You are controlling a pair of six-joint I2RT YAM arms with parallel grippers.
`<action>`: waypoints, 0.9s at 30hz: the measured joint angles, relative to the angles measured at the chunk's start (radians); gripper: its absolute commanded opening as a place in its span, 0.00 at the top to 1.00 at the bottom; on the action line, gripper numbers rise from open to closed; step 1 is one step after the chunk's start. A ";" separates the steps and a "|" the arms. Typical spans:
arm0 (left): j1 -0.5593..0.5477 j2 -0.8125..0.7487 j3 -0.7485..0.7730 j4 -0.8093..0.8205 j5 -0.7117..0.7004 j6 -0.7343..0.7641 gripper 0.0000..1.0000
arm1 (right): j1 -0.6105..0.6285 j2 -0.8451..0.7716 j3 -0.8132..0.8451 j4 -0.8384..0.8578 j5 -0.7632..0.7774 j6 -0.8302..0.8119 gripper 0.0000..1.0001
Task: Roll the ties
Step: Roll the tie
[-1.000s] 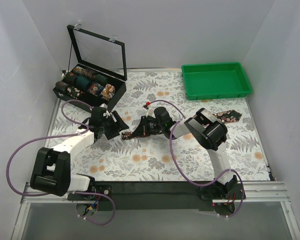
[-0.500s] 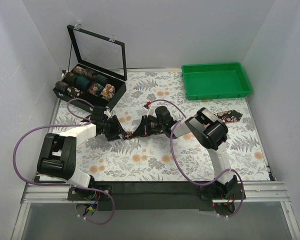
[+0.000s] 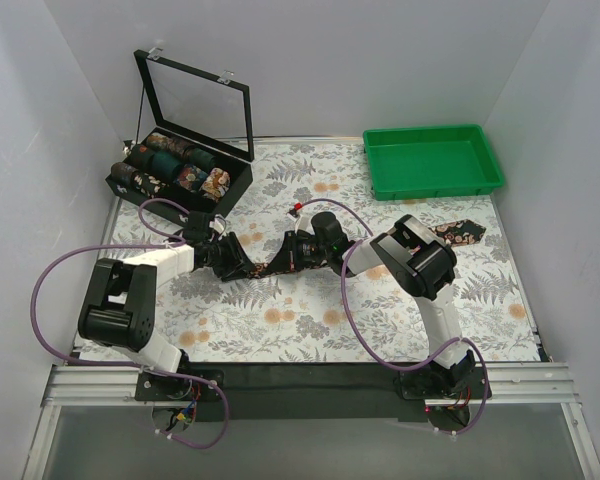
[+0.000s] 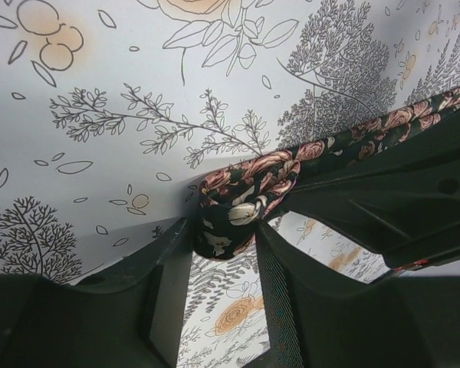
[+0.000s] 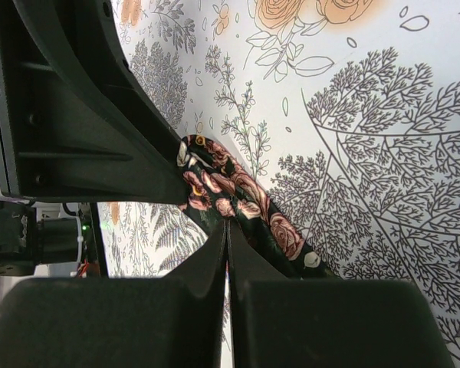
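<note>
A dark tie with pink roses [image 3: 264,268] lies on the floral table cover between my two grippers. My left gripper [image 3: 238,262] has its fingertips on either side of the tie's bunched end [image 4: 231,208] and is still closing on it. My right gripper [image 3: 283,258] is shut on the same tie a little further along [image 5: 238,192], with the fabric caught at its tips [image 5: 227,226]. A second tie [image 3: 458,231] lies flat at the right, partly hidden behind the right arm.
An open black box [image 3: 140,190] with several rolled ties stands at the back left, its glass lid upright. A green tray [image 3: 432,160] sits at the back right. White walls close in three sides.
My left gripper has moved down to the tie's end and partly closed around it. The right gripper has stayed put, shut on the tie.
</note>
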State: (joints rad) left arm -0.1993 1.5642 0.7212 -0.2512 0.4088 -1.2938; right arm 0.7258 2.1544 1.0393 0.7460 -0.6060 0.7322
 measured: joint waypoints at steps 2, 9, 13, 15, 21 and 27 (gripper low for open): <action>0.001 0.005 0.000 0.003 0.003 -0.006 0.64 | 0.000 0.000 0.000 0.000 0.000 -0.002 0.95; 0.000 0.014 0.000 0.015 0.005 -0.048 0.63 | -0.002 0.000 0.000 0.000 -0.003 -0.003 0.95; -0.004 0.018 0.000 0.024 0.005 -0.066 0.66 | -0.004 0.001 0.000 0.000 -0.006 -0.003 0.95; -0.008 0.020 0.000 0.027 0.000 -0.072 0.70 | -0.005 0.001 0.000 0.000 -0.007 -0.003 0.95; -0.019 0.017 -0.003 0.012 -0.038 -0.071 1.00 | -0.004 0.001 0.000 0.000 -0.009 -0.004 0.95; -0.033 -0.029 0.028 -0.104 -0.140 -0.022 1.00 | -0.005 -0.033 -0.025 -0.028 0.005 -0.016 0.94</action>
State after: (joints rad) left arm -0.2325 1.5352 0.7490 -0.3550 0.2687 -1.3155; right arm 0.7208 2.1212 1.0142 0.7177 -0.6010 0.7162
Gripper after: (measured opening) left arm 0.056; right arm 0.048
